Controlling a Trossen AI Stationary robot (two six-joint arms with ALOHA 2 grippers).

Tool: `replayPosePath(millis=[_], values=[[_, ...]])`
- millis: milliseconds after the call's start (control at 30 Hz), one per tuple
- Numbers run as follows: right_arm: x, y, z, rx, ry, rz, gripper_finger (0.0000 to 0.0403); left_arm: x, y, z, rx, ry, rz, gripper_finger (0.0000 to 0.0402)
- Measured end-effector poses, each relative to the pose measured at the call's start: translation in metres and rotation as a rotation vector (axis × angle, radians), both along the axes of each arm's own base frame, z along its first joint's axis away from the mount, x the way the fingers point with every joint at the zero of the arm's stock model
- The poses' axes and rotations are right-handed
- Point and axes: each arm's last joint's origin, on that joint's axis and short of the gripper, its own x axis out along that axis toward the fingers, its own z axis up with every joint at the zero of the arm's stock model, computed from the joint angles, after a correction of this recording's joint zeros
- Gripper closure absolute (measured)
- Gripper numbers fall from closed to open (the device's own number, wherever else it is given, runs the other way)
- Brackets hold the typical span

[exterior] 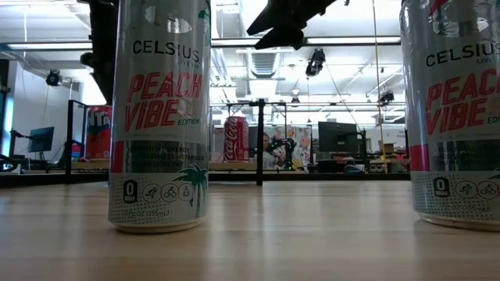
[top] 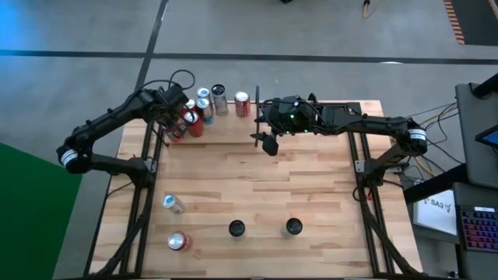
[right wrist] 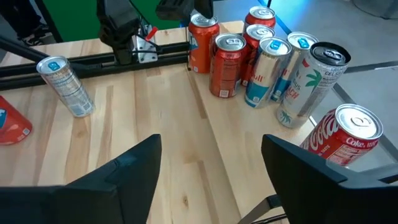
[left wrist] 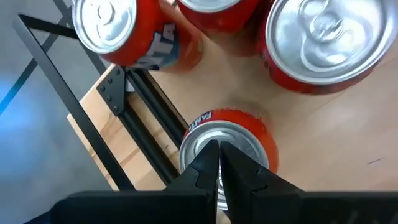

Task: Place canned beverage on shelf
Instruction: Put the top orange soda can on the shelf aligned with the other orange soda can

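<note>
The shelf [top: 233, 131] is a light wood board with thin black rods along the table's far edge, and it has an upright rod [top: 257, 101] at each end. Several cans stand on it, red, orange and silver [top: 204, 105]. My left gripper [top: 173, 118] is shut, with its tips right over the top of an upright orange can [left wrist: 233, 134] at the shelf's left end. That can also shows in the right wrist view [right wrist: 202, 43]. My right gripper [right wrist: 211, 149] is open and empty, above the table near the shelf's right end [top: 268, 142]. My left gripper points down from above, its shut fingertips [left wrist: 208, 158] over the lid [left wrist: 239, 146] of the orange can, which stands upright on the wood. I cannot tell whether the fingertips touch the lid.
Two upright Celsius cans [top: 236, 228] [top: 292, 226] stand near the table's near edge. A silver-blue can [top: 173, 204] and a red can [top: 177, 241] lie at the near left. Black frame rods [left wrist: 149, 112] run beside the orange can. Bare wood lies mid-table [top: 257, 183].
</note>
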Motion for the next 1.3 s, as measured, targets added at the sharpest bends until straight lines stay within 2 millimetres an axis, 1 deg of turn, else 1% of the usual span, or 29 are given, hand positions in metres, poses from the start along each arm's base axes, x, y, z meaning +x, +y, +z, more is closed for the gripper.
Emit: replayPosePath(millis=[167,467,667,833,967,1067,1133,1233,1300], values=[[0.000,0.000,0.000,0.000,0.001,0.000,0.0158,0.001,0.001,-0.008,0.001,0.006,0.001,0.0402],[0.000,0.000,0.000,0.000,0.001,0.000,0.0180,0.004,0.004,-0.011,0.038,-0.008,-0.024,0.0402],[0.000,0.000,0.000,0.000,0.001,0.000,0.0184,0.007,0.010,-0.015,0.096,0.073,-0.008,0.0402],[0.000,0.000,0.000,0.000,0.001,0.000,0.0184,0.008,0.011,-0.017,0.093,0.094,-0.021,0.0401],[0.000,0.000,0.000,0.000,0.002,0.000,0.0184,0.005,0.009,-0.011,0.092,0.095,-0.025,0.0402],[0.000,0.000,0.000,0.003,0.001,-0.002,0.0184,0.000,0.003,0.005,0.107,0.070,-0.029,0.0402],[0.000,0.000,0.000,0.005,0.001,-0.002,0.0184,-0.004,-0.002,0.011,0.071,0.048,-0.041,0.0402],[0.000,0.000,0.000,0.005,0.001,-0.003,0.0184,-0.007,-0.008,0.014,0.005,-0.018,-0.067,0.0402],[0.000,0.000,0.000,0.005,0.001,-0.003,0.0184,-0.009,-0.012,0.011,-0.030,-0.041,-0.079,0.0402]])
